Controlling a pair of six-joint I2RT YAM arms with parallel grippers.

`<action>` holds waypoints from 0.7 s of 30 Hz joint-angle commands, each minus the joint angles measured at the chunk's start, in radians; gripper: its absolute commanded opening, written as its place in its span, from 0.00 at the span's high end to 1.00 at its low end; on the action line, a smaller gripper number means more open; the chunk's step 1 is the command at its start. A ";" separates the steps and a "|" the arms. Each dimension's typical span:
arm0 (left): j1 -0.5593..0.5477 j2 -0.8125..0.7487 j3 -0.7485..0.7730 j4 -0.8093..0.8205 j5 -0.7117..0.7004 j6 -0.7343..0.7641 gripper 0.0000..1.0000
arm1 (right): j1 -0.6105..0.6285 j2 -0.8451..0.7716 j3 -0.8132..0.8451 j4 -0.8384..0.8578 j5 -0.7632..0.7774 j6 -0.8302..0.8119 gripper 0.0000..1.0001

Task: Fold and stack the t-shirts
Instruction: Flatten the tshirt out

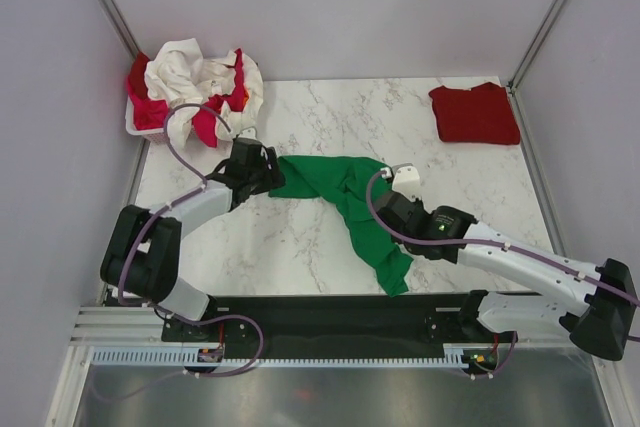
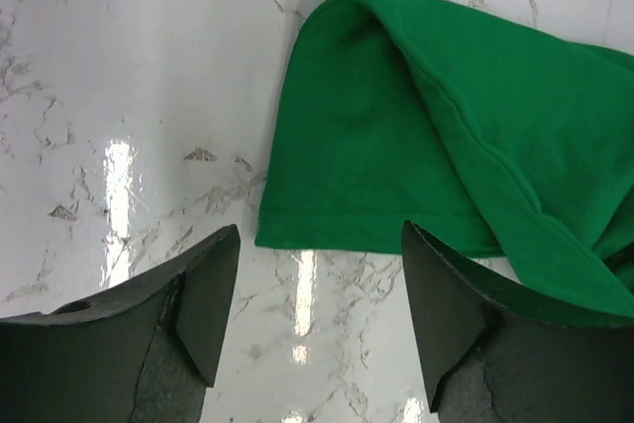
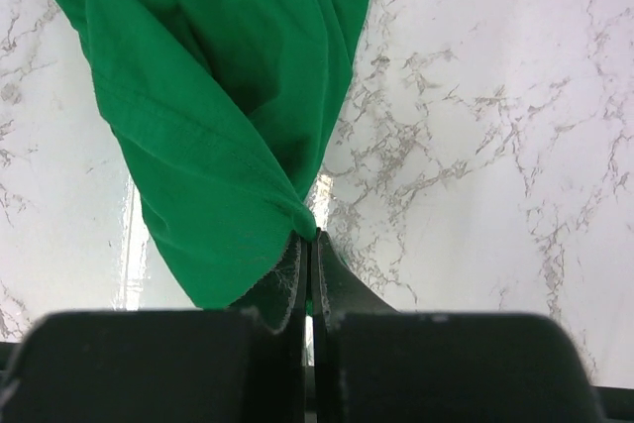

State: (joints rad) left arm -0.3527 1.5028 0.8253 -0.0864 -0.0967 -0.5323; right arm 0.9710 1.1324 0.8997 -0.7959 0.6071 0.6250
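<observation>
Slippage looked likely tbh: right gripper clenched just a thin pinch of green t-shirt, left gripper sat released just above it

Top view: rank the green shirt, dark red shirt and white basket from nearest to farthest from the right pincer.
1. Green shirt, gripped by the right pincer, mid-table.
2. Dark red shirt, folded, far right corner.
3. White basket, far left corner.
</observation>
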 commanded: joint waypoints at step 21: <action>-0.012 0.105 -0.087 0.111 0.038 -0.066 0.43 | -0.083 -0.022 0.068 -0.032 -0.006 -0.073 1.00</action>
State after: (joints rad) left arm -0.3550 1.6310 0.7879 0.0200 -0.0761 -0.5518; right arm 0.8986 1.1023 0.9222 -0.8257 0.5980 0.5694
